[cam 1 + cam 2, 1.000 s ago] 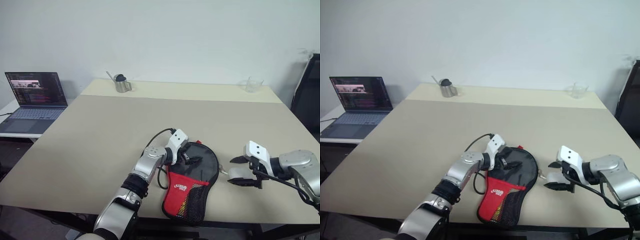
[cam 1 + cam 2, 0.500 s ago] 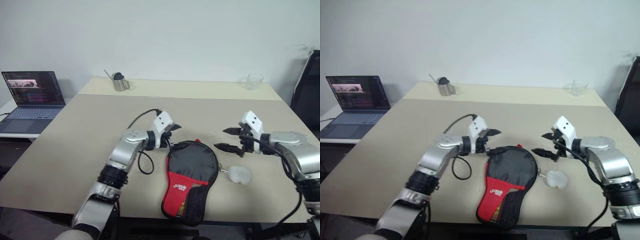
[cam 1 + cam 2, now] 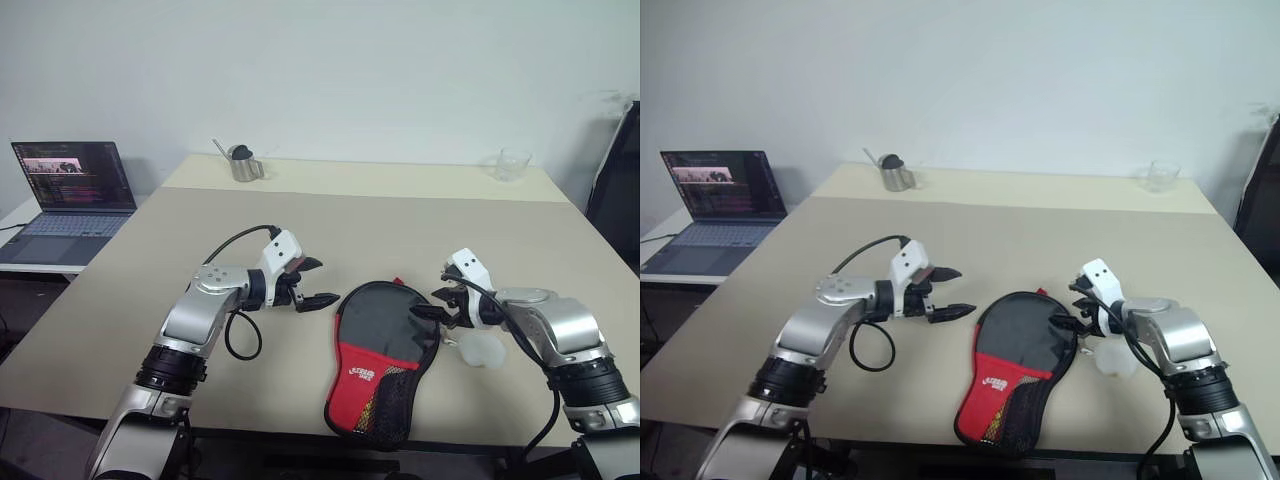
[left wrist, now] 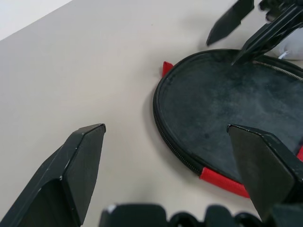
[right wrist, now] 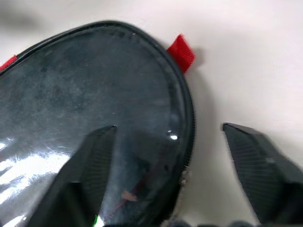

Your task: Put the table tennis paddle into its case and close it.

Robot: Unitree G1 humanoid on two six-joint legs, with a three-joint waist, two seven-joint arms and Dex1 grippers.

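Spanning the scene, the broad beige rectangular table carries the paddle-shaped black fabric case with red panel and mesh pocket near its front edge. Just left of it hovers the left gripper, fingers spread, holding nothing. The right gripper straddles the case's right rim, jaws parted. No paddle can be made out.
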